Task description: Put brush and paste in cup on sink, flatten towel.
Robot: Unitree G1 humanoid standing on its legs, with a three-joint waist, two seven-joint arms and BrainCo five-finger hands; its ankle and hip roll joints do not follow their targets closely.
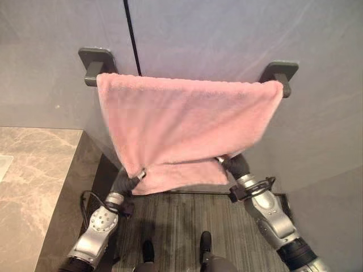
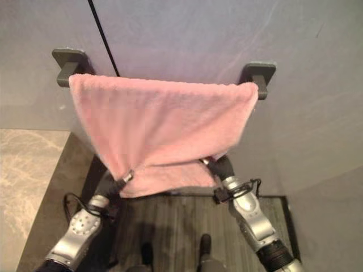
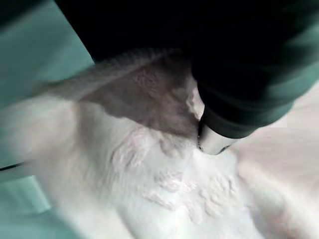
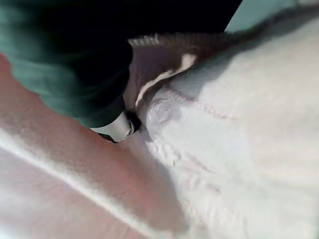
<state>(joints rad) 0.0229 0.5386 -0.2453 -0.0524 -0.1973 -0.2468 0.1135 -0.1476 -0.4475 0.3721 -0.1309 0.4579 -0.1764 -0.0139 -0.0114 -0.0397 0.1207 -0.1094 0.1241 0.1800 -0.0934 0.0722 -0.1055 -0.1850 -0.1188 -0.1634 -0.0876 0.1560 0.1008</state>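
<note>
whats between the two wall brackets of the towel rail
The pink towel hangs over the rail, spanning from the left bracket to the right bracket, seen in both eye views.

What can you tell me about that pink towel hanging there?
The pink towel is soft, looped terry cloth, draped over a dark wall-mounted bar against a grey wall. Its front layer is pulled forward and outward at both lower corners, baring a back layer hanging lower. The left hand meets its lower left corner, the right hand its lower right; their silver fingertips are visible at the cloth.
</note>
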